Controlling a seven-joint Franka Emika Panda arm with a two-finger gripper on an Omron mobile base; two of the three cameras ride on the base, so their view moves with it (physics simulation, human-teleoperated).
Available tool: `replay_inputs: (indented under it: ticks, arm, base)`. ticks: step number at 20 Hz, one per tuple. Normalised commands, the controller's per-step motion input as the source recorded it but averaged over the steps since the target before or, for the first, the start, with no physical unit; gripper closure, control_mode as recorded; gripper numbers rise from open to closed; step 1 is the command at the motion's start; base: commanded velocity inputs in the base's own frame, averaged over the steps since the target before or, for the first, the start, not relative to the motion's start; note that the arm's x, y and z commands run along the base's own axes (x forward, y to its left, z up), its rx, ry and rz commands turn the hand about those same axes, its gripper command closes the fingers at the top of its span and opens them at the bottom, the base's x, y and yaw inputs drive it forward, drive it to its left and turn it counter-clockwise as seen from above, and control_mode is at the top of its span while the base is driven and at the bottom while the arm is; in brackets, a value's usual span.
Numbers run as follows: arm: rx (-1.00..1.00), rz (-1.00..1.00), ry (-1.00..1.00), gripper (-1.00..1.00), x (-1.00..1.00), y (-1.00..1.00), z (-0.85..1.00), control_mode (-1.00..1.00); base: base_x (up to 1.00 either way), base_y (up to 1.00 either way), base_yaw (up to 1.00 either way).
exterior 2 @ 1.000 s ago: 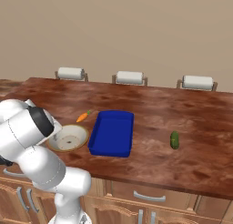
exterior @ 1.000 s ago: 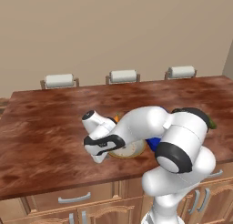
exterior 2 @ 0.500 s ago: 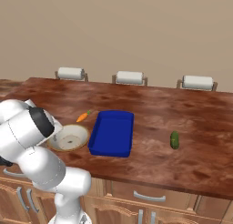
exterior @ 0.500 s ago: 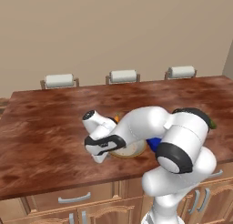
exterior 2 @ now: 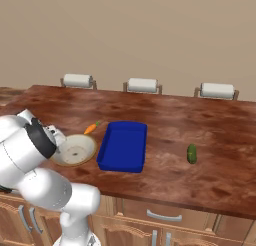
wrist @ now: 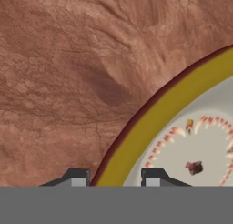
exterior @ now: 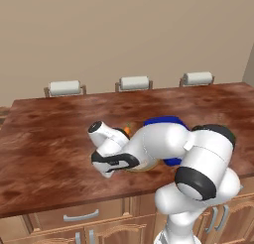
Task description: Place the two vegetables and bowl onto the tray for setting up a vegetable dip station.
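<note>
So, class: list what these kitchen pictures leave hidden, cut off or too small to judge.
- Bowl: left edge covered by the arm in the right base view; cut off by the frame in the hand view.
- Tray: mostly behind the arm, left base view.
- End effector: contact with the rim unclear.
- Carrot: too small for detail.

reddish wooden counter with bowl, carrot, blue tray, probably cucumber

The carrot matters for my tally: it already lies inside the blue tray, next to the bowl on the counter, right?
Not inside. In the right base view the carrot lies on the counter, just outside the blue tray, behind the bowl. The tray holds nothing.
</note>
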Motion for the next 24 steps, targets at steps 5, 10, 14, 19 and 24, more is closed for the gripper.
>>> replay_inputs:
  ticks: [5,10,14,19,24]
  arm:
    - [0.00,0.00,-0.03,1.00,-0.14,0.00,0.24,-1.00]
    - [0.00,0.00,0.00,1.00,-0.09,-0.01,0.30,-1.00]
    - [0.00,0.00,0.01,1.00,-0.05,-0.02,0.36,-1.00]
    - [0.00,0.02,0.01,1.00,-0.01,-0.04,0.36,-1.00]
    - [0.00,0.07,0.01,1.00,0.00,-0.12,0.34,-1.00]
  base:
    - [0.00,0.00,0.00]
    - [0.00,0.00,0.00]
    - [0.00,0.00,0.00]
    - [0.00,0.00,0.00]
    - [0.00,0.00,0.00]
